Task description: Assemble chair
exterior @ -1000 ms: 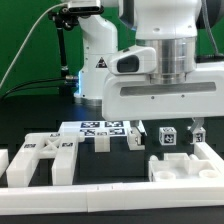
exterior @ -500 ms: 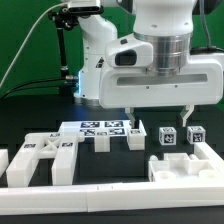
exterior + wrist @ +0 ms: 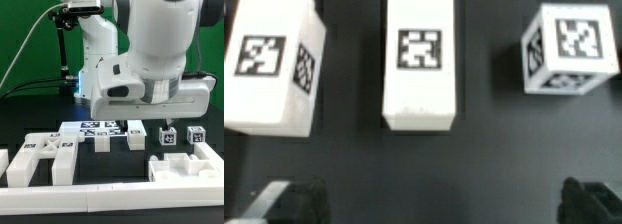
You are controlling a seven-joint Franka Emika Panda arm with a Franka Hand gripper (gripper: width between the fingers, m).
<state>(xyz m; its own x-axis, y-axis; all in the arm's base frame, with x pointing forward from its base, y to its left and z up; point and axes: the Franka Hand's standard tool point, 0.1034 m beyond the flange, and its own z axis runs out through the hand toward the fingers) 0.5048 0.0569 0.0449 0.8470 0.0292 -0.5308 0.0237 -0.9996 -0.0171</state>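
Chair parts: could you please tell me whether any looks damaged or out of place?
Nothing stands out: panel, legs and cubes lie apart on the table, none visibly damaged; the open jaws hold nothing.

You'll find the slotted panel point(image 3: 38, 160) on the table point(image 3: 115, 165) at the exterior view's near left, and a second panel point(image 3: 182, 165) at the near right. Farther back, the left leg point(image 3: 101, 141) and the right leg point(image 3: 135, 136) stand just before the marker board point(image 3: 90, 127). Two cubes point(image 3: 168, 136) sit to their right.
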